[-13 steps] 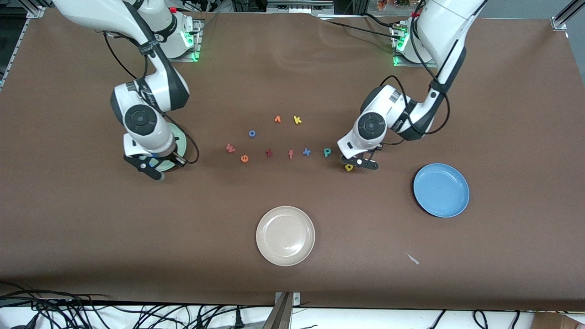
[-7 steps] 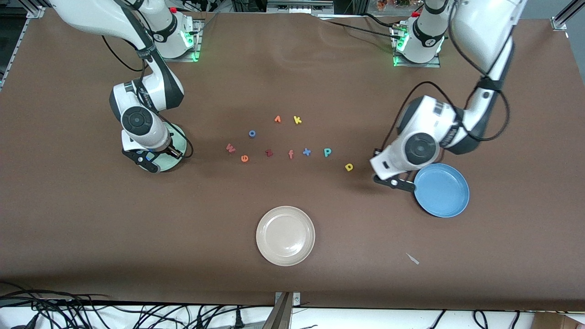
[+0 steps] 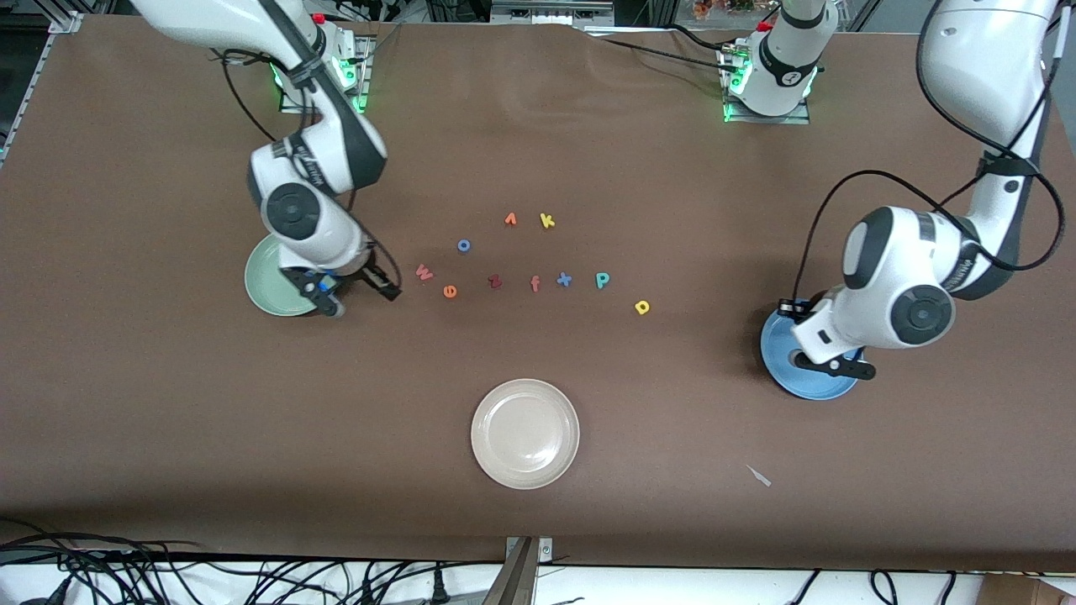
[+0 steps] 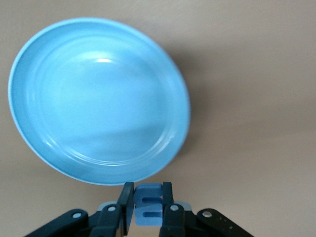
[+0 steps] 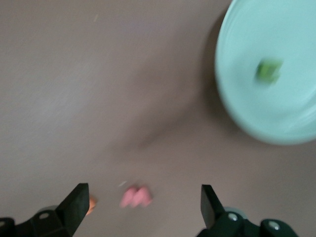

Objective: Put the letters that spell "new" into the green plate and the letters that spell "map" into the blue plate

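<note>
Three round plates: one green plate [image 3: 262, 290], one blue plate [image 4: 98, 98], one beige-white plate [image 3: 525, 434].

Twelve small foam letters, no two alike:
- one green n [image 5: 269, 70]
- one orange e [image 3: 450, 291]
- one pinkish-red w [image 3: 424, 271]
- one periwinkle-blue m [image 4: 148, 207]
- one yellow a [image 3: 642, 307]
- one teal p [image 3: 602, 280]
- one yellow k [image 3: 547, 220]
- one blue x [image 3: 564, 280]
- one blue o [image 3: 463, 245]
- one dark red z [image 3: 494, 281]
- one salmon f [image 3: 535, 284]
- one orange piece [image 3: 510, 219] shaped like an upside-down v

By colour: two yellow, two orange, two plain blue, one each of the others.

One small white scrap [image 3: 759, 476].
</note>
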Robot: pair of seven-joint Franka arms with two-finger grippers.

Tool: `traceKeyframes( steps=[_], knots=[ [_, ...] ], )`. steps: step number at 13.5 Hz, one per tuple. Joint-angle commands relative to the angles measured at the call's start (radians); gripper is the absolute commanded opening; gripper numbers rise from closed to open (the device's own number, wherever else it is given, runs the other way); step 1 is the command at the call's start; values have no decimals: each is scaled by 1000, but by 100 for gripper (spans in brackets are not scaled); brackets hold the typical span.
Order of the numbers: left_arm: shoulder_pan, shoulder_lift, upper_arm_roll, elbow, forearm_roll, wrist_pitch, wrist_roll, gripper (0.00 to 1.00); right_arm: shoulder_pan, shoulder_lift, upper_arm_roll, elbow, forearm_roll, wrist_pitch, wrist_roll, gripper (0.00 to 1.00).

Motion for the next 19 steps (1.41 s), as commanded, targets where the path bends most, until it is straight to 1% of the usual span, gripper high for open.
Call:
traceKeyframes(
  steps=[1, 2, 3, 4, 5, 6, 8, 9, 10, 12, 13, 14, 15, 16, 17, 19],
  knots=[
    [-3, 71, 5, 29, 66, 0, 20, 2, 56, 77, -5, 30, 13, 70, 151, 100],
    [-5, 90, 5, 46, 86, 8, 20, 16, 69, 80, -8, 20, 11, 74, 171, 100],
    [-3, 105, 5, 69, 121, 8, 39, 64, 69, 80, -8, 2, 11, 83, 173, 99],
    [-3, 104, 3, 80, 150, 7, 120, 100, 69, 80, -8, -27, 11, 118, 173, 99],
    [1, 93, 2, 88, 146, 6, 156, 100, 69, 80, -8, -59, 11, 177, 174, 95],
    [6, 87, -1, 118, 118, -4, 156, 100, 69, 79, -8, -81, 11, 208, 176, 95],
    [-5, 81, -3, 137, 28, -7, 132, 100, 67, 80, -8, -98, 11, 218, 174, 88],
    [-11, 72, -6, 135, 0, -7, 91, 100, 69, 80, -10, -102, 11, 229, 174, 87],
    [-16, 72, -27, 135, -11, -7, 60, 100, 69, 80, -16, -104, 11, 239, 174, 87],
    [-14, 70, -87, 131, -32, -4, -12, 100, 69, 87, -16, -119, 11, 264, 174, 81],
    [-17, 63, -121, 128, -35, -1, -66, 100, 69, 91, -16, -137, 11, 297, 174, 77],
    [-17, 58, -156, 120, -31, 9, -101, 100, 69, 91, -16, -159, 11, 334, 173, 75],
    [-17, 47, -184, 114, -31, 16, -144, 100, 69, 91, -19, -164, 10, 344, 171, 70],
    [-20, 44, -208, 103, -20, 23, -204, 100, 69, 91, -20, -162, 10, 344, 171, 60],
    [-19, 40, -242, 86, -18, 63, -267, 100, 72, 91, -19, -162, 10, 344, 171, 49],
    [-23, 12, -290, -30, 18, 216, -380, 100, 70, 91, -20, -161, 7, 342, 162, 26]
  ],
)
